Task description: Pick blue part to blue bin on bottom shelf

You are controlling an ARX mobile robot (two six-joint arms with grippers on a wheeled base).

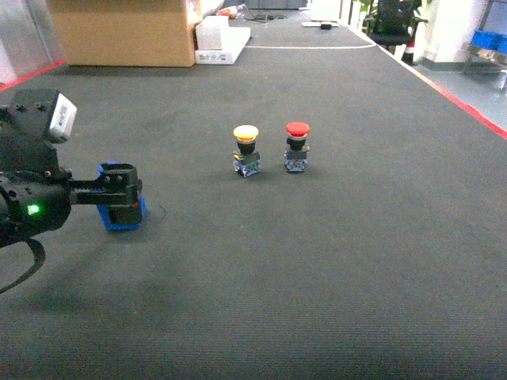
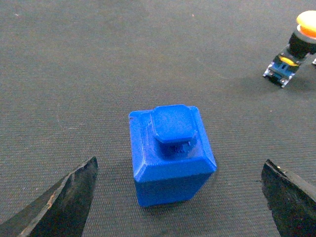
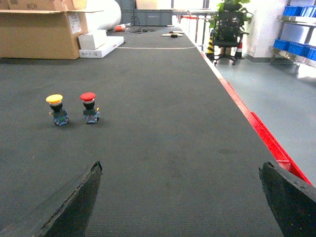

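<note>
The blue part point(image 2: 169, 148), a small blocky piece with a raised cap, stands on the dark mat. My left gripper point(image 2: 180, 162) is open around it, one finger on each side and both well apart from it. In the head view the left gripper point(image 1: 129, 198) covers most of the blue part point(image 1: 120, 221) at the mat's left. My right gripper point(image 3: 181, 166) is open over bare mat with nothing between its fingers; it does not show in the head view. Blue crates point(image 3: 295, 47) sit on a steel rack far off at the right; I cannot tell whether one is the blue bin.
A yellow-capped push button point(image 1: 245, 150) and a red-capped push button point(image 1: 297, 146) stand side by side mid-mat. A cardboard box point(image 1: 127, 32) and white boxes point(image 1: 219, 39) lie at the far end. A red strip point(image 3: 266, 136) edges the mat's right side.
</note>
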